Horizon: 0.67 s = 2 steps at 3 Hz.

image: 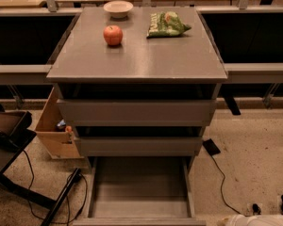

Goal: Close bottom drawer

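Camera view, bottom drawer (140, 187) standing open, claw (254, 219) cropped at lower-right edge, grip unreadable

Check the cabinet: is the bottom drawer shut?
No, the bottom drawer is pulled out with its tray showing, while the end effector is low at the bottom right edge.

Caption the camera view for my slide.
Bottom drawer open below two upper drawers; apple, bowl, green bag on cabinet top; robot arm at lower-right edge, end effector partly in view.
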{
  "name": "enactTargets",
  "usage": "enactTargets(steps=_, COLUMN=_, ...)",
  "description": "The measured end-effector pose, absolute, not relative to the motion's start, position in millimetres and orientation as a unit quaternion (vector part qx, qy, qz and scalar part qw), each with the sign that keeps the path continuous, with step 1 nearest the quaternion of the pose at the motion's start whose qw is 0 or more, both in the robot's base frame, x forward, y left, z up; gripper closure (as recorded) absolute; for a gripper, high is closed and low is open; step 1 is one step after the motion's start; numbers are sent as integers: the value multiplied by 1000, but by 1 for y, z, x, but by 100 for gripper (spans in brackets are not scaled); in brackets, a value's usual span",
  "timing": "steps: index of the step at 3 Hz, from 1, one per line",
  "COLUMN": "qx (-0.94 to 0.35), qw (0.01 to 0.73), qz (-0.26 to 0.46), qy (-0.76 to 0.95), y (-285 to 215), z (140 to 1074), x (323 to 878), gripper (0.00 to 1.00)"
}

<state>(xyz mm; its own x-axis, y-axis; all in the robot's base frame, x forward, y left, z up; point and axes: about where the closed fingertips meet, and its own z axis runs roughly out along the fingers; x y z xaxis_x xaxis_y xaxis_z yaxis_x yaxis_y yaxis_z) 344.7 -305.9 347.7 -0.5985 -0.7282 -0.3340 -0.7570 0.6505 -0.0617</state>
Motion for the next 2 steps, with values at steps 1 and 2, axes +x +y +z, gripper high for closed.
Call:
enactTargets(steps=1, qx=-414, qw=165, qz=48, qy=894, y=-304, z=341, x=342, gripper=89)
enactTargets(steps=2, qx=-413, qw=164, qz=50, qy=894, y=-303, z=337, x=343, gripper=100)
